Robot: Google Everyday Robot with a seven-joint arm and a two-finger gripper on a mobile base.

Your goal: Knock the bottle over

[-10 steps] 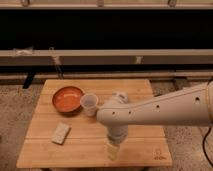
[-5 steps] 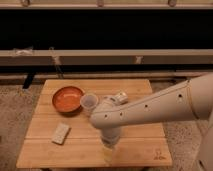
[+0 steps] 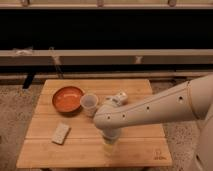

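One arm reaches in from the right across the desk. Tool points down near the front edge, center; can't tell how far open it is or whether it holds anything. Bottle sits mid-desk just right of the cup, partly hidden behind the arm, well back from the tool. Orange bowl left of cup, touching or nearly. Sponge front left.

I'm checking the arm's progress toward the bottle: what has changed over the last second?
The white arm's elbow swung left across the wooden table, and the gripper now hangs near the front edge. The small whitish-grey bottle, translucent plastic cup, orange bowl and pale rectangular sponge stayed put.
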